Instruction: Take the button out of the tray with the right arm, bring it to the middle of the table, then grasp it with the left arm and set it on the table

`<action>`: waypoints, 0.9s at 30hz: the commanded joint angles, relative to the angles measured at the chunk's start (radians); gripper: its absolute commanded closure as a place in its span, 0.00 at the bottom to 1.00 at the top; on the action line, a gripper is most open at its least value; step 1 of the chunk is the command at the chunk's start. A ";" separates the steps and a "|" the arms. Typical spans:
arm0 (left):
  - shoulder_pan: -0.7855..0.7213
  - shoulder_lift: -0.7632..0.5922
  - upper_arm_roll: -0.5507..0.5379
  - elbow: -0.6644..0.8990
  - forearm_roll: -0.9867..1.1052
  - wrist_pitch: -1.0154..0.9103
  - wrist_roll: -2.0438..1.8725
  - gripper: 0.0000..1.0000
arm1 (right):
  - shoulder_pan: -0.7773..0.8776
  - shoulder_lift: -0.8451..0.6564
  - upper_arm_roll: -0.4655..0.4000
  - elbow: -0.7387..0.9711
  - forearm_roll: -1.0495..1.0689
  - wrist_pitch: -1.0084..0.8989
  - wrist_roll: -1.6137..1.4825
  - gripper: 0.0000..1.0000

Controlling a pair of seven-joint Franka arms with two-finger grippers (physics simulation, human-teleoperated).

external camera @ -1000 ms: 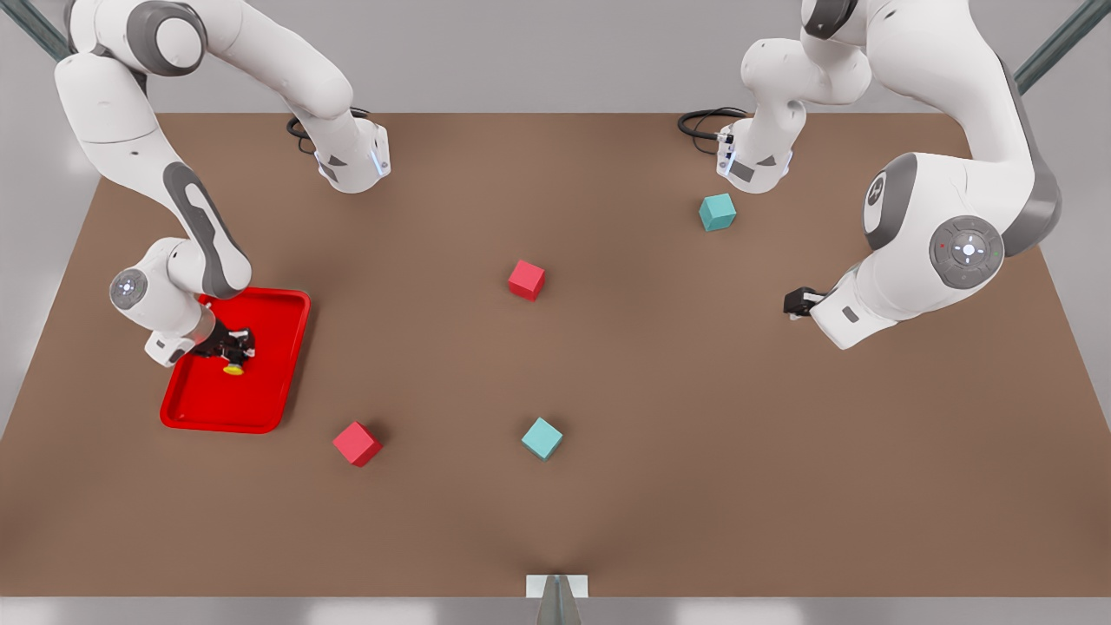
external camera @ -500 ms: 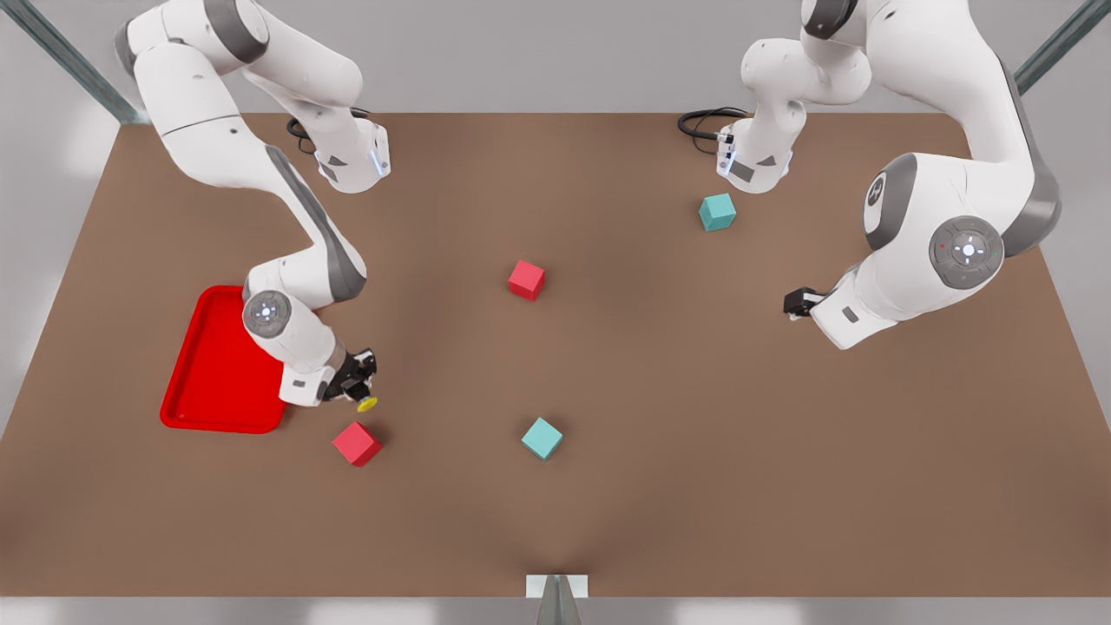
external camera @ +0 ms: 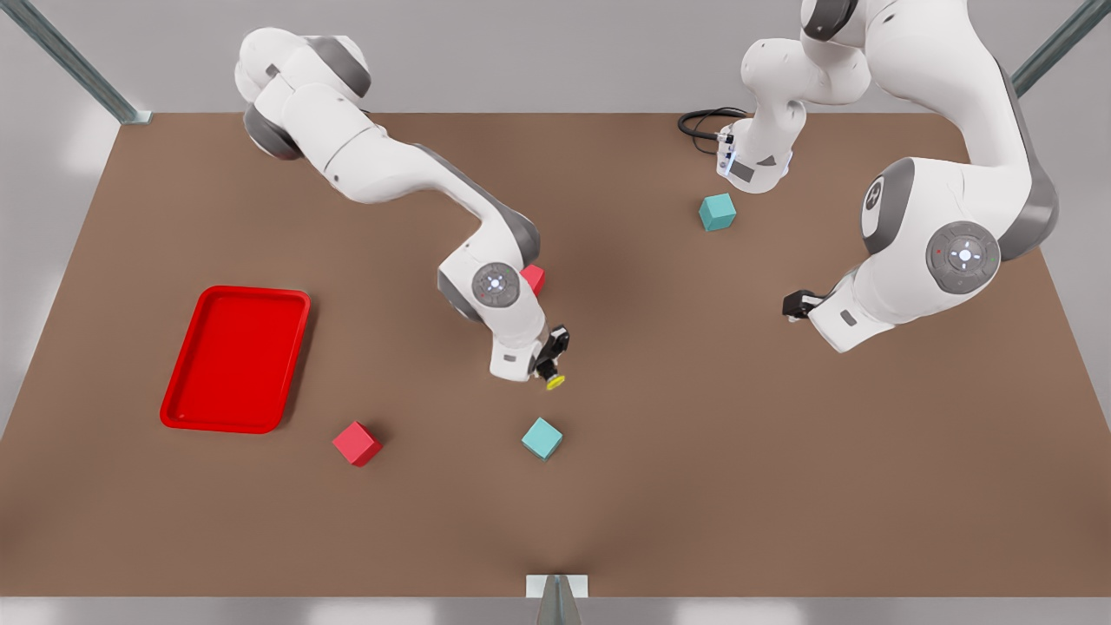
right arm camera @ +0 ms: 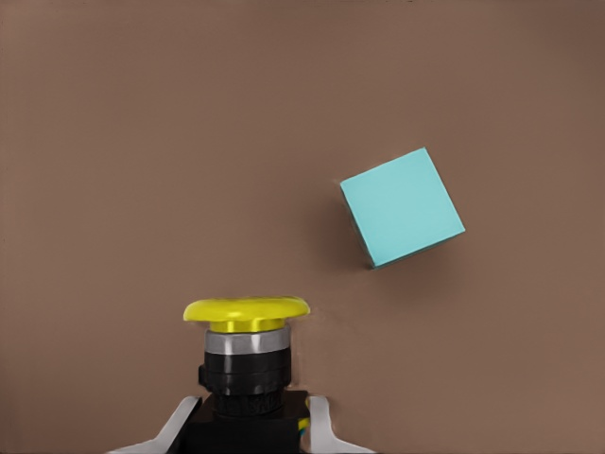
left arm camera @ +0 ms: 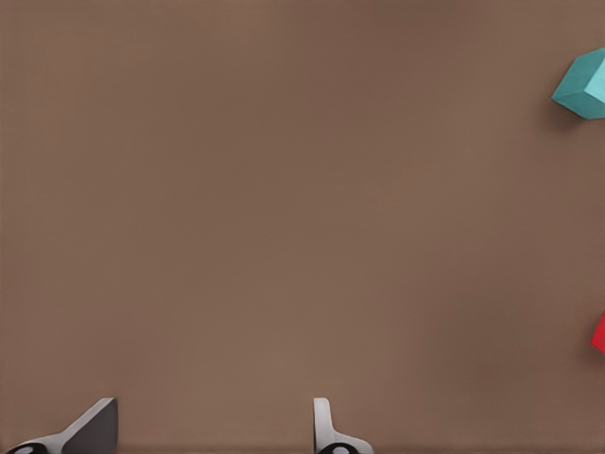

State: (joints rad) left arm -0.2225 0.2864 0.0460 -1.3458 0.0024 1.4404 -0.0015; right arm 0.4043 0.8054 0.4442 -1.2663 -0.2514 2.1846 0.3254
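Brown table (external camera: 781, 486), grey wall behind. Big change in one second: my right gripper (external camera: 552, 365) was down in the tray (external camera: 234, 358), now it's near mid-table, jaws pinching the button (external camera: 555, 381) by its black base, yellow cap (right arm camera: 246, 312) pointing out. The tray sits empty well off toward the front view's left. A teal cube (external camera: 542, 437) is close by, and a red cube (external camera: 535, 278) sits half hidden behind my wrist. So extraction is done and carry looks nearly finished (my read). My left gripper (external camera: 797, 304) waits far off, fingers (left arm camera: 326, 427) spread over bare table. Handover is next.
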 commanded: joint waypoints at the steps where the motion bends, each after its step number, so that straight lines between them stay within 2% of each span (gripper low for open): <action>1: 0.000 -0.001 0.000 0.000 0.001 0.005 0.000 0.00 | 0.068 0.058 -0.016 0.099 -0.009 -0.105 0.848 0.57; 6: 0.000 0.013 0.000 0.000 0.019 0.012 0.000 0.00 | 0.249 0.242 -0.113 0.381 0.023 -0.106 1.112 0.56; 12: 0.002 0.034 0.000 0.000 0.019 0.029 -0.002 0.00 | 0.334 0.368 -0.165 0.449 0.038 -0.028 1.153 0.55; 13: 0.002 0.034 0.000 0.000 0.019 0.029 0.000 0.00 | 0.341 0.371 -0.187 0.449 0.038 -0.009 1.152 0.55; 18: 0.000 0.034 0.000 0.000 0.019 0.029 -0.002 0.00 | 0.352 0.386 -0.190 0.447 0.038 0.027 1.152 0.50; 19: 0.000 0.034 0.000 0.000 0.019 0.029 -0.002 0.00 | 0.352 0.386 -0.190 0.447 0.038 0.027 1.152 0.43; 20: 0.000 0.034 0.000 0.000 0.019 0.029 -0.002 0.00 | 0.352 0.388 -0.191 0.447 0.038 0.037 1.153 0.27; 21: 0.000 0.034 0.000 0.000 0.019 0.029 -0.002 0.00 | 0.360 0.388 -0.206 0.446 0.038 0.041 1.153 0.18; 23: 0.000 0.034 0.000 0.000 0.019 0.029 -0.002 0.00 | 0.361 0.388 -0.206 0.446 0.038 0.049 1.153 0.12; 24: 0.000 0.034 0.000 0.000 0.019 0.029 -0.002 0.00 | 0.360 0.387 -0.206 0.446 0.038 0.050 1.152 0.00; 26: -0.021 0.034 0.000 0.000 0.019 0.029 -0.012 0.00 | 0.332 0.351 -0.211 0.441 0.034 0.054 1.133 0.00; 27: -0.078 0.054 0.000 0.004 0.050 0.035 -0.104 0.00 | 0.278 0.272 -0.203 0.413 0.037 0.035 1.063 0.00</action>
State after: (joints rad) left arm -0.2792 0.3444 0.0465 -1.3428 0.0320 1.4718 -0.0171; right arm 0.7007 1.0833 0.2396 -0.8552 -0.2137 2.2086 1.1933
